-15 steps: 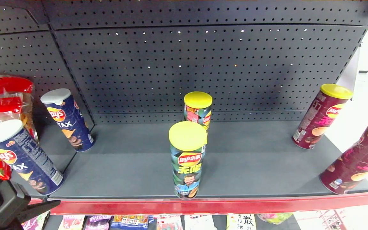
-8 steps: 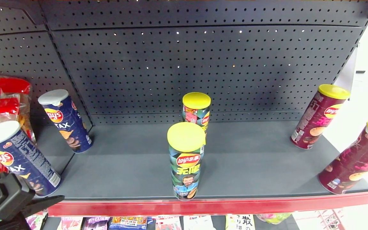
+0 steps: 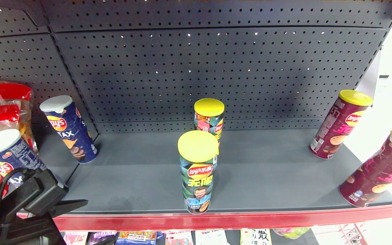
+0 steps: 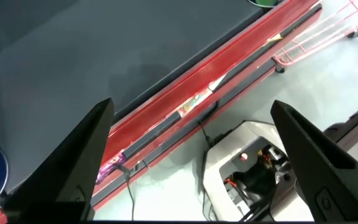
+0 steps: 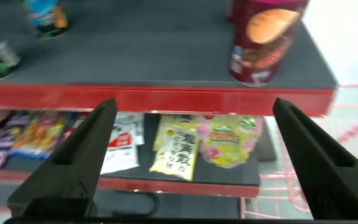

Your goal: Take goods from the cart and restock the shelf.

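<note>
- Guessing this is the gap between two placements: the left gripper [image 4: 191, 106] sits low by the left front corner of the shelf [image 3: 257, 170], fingers spread wide, nothing in them.
- Right gripper [image 5: 193, 106] is the same deal: jaws apart and empty, looking at the shelf's red front lip just below the front maroon can [image 3: 376, 173].
- Goods already up there: two green cans [image 3: 198, 170] in a row front to back in the middle, two blue cans [image 3: 68, 129] on the left, and a second maroon can [image 3: 340, 124] farther back on the right.
- All of them are standing, and there are big bare stretches between the groups.
- The pink wire frame [image 4: 328, 31] off the shelf's end is probably the cart, but I can't make out any goods in it.
- Next move, I reckon: pull an arm away from the lip, swing over to the cart, and close on a fresh can around its body.
- Keep that can upright and drop it into one of the bare stretches without clipping the front green can.
</note>
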`<state>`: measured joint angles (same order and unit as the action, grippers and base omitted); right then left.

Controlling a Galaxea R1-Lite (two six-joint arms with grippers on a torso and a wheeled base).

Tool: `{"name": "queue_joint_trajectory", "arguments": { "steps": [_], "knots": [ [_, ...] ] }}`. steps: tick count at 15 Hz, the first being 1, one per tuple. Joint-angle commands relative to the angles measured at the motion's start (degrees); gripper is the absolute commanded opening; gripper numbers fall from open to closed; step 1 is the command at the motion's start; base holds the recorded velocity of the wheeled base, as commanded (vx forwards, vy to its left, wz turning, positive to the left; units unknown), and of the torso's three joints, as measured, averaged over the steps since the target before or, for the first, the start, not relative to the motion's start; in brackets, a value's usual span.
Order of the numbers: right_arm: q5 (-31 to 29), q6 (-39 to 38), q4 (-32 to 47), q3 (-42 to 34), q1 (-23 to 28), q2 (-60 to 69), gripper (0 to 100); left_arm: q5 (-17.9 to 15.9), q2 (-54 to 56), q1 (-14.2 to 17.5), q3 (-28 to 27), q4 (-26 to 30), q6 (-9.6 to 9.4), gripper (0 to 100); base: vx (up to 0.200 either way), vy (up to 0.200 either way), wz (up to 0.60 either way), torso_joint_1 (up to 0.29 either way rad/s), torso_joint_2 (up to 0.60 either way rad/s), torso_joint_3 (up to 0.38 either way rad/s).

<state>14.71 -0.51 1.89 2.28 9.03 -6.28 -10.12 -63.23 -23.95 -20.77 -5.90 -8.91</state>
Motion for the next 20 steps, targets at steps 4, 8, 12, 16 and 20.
{"name": "queue_joint_trajectory", "arguments": {
  "steps": [4, 8, 12, 16, 20],
  "knots": [
    [-8.39, 1.74, -0.04, -0.08, -7.45, 3.20, 100, 0.98, -0.93, -0.74, -0.23, -0.08, -0.05, 100, 0.000, 0.000, 0.00, 0.000, 0.00, 0.000],
    [-17.61, -1.25, -1.27, -0.43, -8.59, 6.10, 100, 1.68, -4.53, -6.19, -1.29, -3.94, 0.12, 100, 0.000, 0.000, 0.00, 0.000, 0.00, 0.000],
    [-14.10, -1.77, -1.54, -0.70, -8.68, 6.28, 100, 2.38, -8.13, -6.98, -1.46, -7.55, 0.21, 100, 0.000, 0.000, 0.00, 0.000, 0.00, 0.000],
    [-15.15, -0.98, -1.63, -2.28, -8.68, 6.28, 100, 2.30, -8.93, -9.18, -2.17, -8.69, 0.56, 100, 0.000, 0.000, 0.00, 0.000, 0.00, 0.000],
    [-14.98, -0.10, -1.54, -2.19, -8.86, 6.19, 100, 2.38, -10.07, -9.97, -2.43, -8.78, 1.70, 100, 0.000, 0.000, 0.00, 0.000, 0.00, 0.000]
  ]
}}
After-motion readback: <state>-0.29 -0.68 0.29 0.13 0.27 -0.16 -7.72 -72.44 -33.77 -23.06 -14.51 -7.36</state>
